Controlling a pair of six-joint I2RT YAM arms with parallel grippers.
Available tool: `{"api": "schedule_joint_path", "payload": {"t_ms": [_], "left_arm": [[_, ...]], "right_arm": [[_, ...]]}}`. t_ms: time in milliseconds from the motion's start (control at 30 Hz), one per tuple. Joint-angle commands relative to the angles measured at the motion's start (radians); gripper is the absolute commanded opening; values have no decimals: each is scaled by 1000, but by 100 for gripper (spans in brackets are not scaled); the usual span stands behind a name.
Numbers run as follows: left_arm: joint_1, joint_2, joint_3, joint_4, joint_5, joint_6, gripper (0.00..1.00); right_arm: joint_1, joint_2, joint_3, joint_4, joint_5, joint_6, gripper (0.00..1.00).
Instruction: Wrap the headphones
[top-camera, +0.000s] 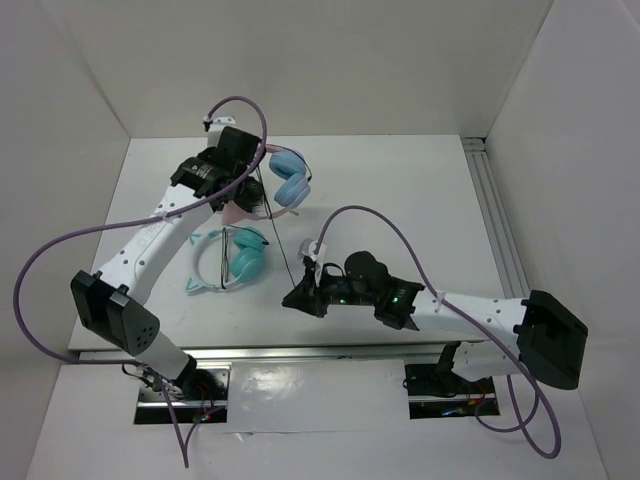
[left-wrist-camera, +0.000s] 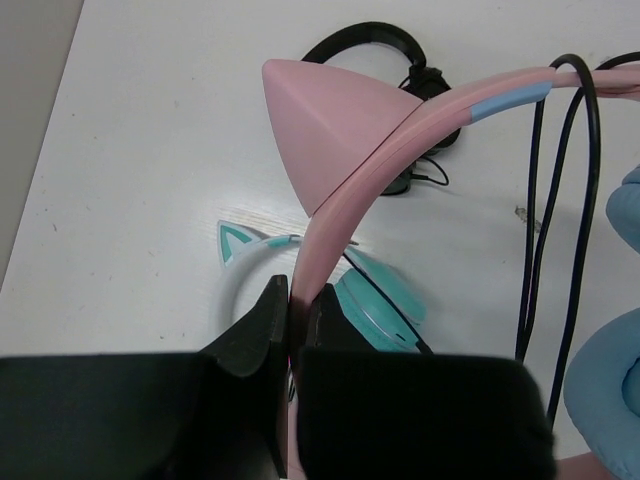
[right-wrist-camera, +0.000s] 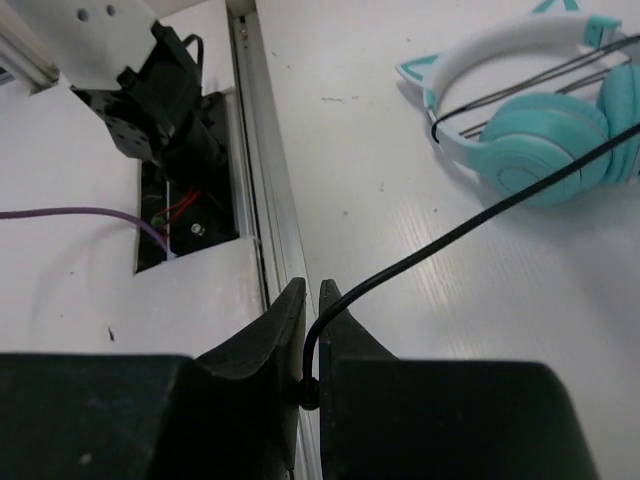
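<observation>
My left end effector (left-wrist-camera: 290, 300) pinches headphones (left-wrist-camera: 335, 120) at pink band (left-wrist-camera: 335, 235), cups (left-wrist-camera: 610, 390) hanging to its right. Right end effector (right-wrist-camera: 311, 305) clamped on cable (right-wrist-camera: 450, 236); cable stretches ahead-left toward headphones. Right one does winding, I judge.

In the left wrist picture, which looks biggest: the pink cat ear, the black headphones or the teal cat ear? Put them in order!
1. Pink cat ear and black headphones: nearly tied for largest. The ear is nearer the camera and the headphones are partly hidden behind the pink headband, so unsure.
2. Teal cat ear: clearly smallest.
</observation>
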Motion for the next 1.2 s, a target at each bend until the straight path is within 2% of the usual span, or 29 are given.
{"api": "schedule_joint_path", "payload": {"t_ms": [0,133,233,267,333,433,467,500,600,667,700,733,833,933,1167], "left_arm": [[29,27,15,131,-52,-55,0],[15,58,3,122,-67,-46,0],[4,67,-21,134,42,-7,0],[-25,67,-21,154,57,38,0],[-63,67,-32,166,42,100,0],[-122,67,-53,137,5,178,0],[-140,57,-72,137,43,232,0],[-151,42,-125,137,82,249,0],[-209,-49,-262,146,252,270,0],[-250,-93,-320,166,312,280,0],[-308,-109,-337,166,312,289,0],[-341,-129,-348,166,257,289,0],[-436,-141,-357,77,209,300,0],[-471,-199,-385,34,179,286,0],[-502,-458,-518,25,246,277,0]], "right_arm": [[36,-14,91,-104,-113,-37,0],[36,-14,166,-163,-135,-83,0],[-20,36,271,-246,-261,-126,0],[-31,49,302,-289,-261,-153,0],[-31,49,365,-411,-96,-216,0],[-31,-44,347,-446,203,-290,0],[-31,-72,335,-446,278,-311,0],[-31,-125,323,-432,435,-322,0],[-31,-157,301,-417,744,-333,0],[-31,-157,312,-455,832,-347,0],[-22,-157,322,-464,863,-347,0],[-22,-148,323,-464,923,-347,0],[-13,-147,309,-474,983,-347,0],[-13,-125,287,-461,1028,-356,0],[-13,-94,255,-389,1119,-387,1]]}}
